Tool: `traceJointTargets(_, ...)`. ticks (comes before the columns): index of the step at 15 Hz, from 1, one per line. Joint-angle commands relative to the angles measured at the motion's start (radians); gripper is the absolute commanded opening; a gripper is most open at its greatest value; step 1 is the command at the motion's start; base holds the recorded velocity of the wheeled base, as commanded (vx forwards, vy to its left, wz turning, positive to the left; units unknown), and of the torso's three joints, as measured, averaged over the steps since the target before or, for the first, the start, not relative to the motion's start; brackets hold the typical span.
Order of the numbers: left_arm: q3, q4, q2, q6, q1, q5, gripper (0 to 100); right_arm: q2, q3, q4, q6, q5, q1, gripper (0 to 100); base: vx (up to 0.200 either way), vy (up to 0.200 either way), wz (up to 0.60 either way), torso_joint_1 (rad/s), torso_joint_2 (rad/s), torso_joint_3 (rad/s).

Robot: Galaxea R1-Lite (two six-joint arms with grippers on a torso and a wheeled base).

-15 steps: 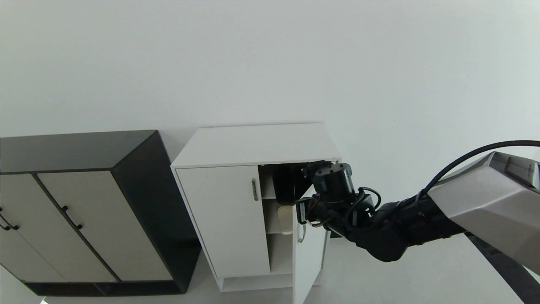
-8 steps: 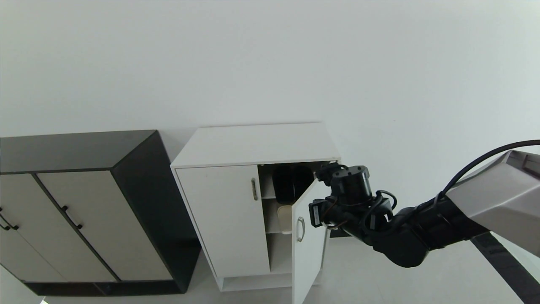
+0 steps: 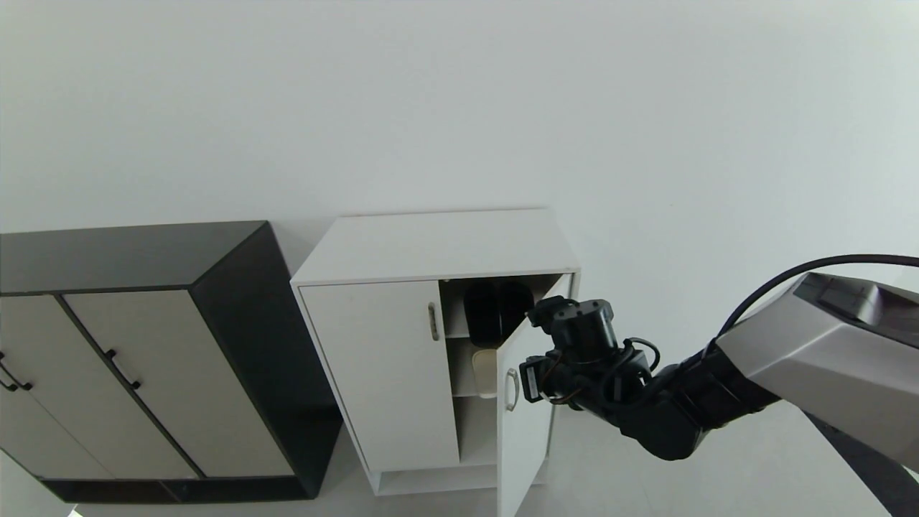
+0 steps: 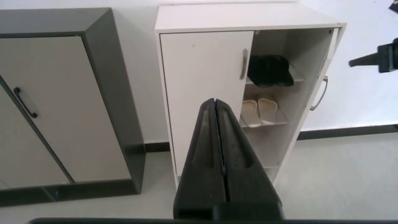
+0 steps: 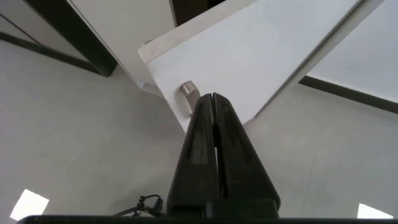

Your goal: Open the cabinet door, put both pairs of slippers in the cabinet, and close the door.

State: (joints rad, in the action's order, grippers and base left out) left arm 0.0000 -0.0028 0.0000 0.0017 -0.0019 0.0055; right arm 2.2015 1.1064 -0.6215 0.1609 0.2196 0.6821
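On the cabinet [image 3: 431, 248] shelves, black slippers [image 3: 495, 305] and pale slippers [image 4: 261, 109] are already put. Right fingers [image 5: 204, 127], pressed together, are held at the half-open door [image 3: 524, 438], which must be pushed shut next.

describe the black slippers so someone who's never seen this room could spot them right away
Find the white cabinet standing to the right of the black cabinet; its right door is open. The black slippers sit on the top shelf inside. They are the dark pair, directly above the pale slippers on the shelf below.
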Motion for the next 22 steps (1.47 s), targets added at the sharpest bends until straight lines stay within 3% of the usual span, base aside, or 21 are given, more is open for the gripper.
traceJointTargets(1, 0.000, 0.000, 0.002, 0.000, 0.000, 0.001, 0, 0.064, 0.050, 0.000, 0.000, 0.000, -0.012, 0, 0.000, 0.000, 0.00, 0.000, 0.00, 0.000)
traceJointTargets(12, 0.000, 0.000, 0.000, 0.001, 0.000, 0.001, 0, 0.250, 0.363, -0.012, -0.015, -0.046, -0.035, 0, 0.000, 0.000, 0.00, 0.000, 0.00, 0.000)
traceJointTargets(16, 0.000, 0.000, 0.002, 0.001, 0.000, 0.001, 0, 0.204, 0.268, -0.098, -0.014, -0.055, -0.041, 0, 0.000, 0.000, 0.00, 0.000, 0.00, 0.000)
traceJointTargets(18, 0.000, 0.000, 0.002, 0.001, 0.000, 0.001, 0, 0.156, 0.184, -0.109, -0.015, -0.128, -0.041, 0, 0.000, 0.000, 0.00, 0.000, 0.00, 0.000)
traceJointTargets(22, 0.000, 0.000, 0.002, 0.001, 0.000, 0.001, 0, 0.124, 0.098, -0.130, -0.017, -0.204, -0.046, 0, 0.200, 0.000, 0.00, -0.004, 0.00, 0.005)
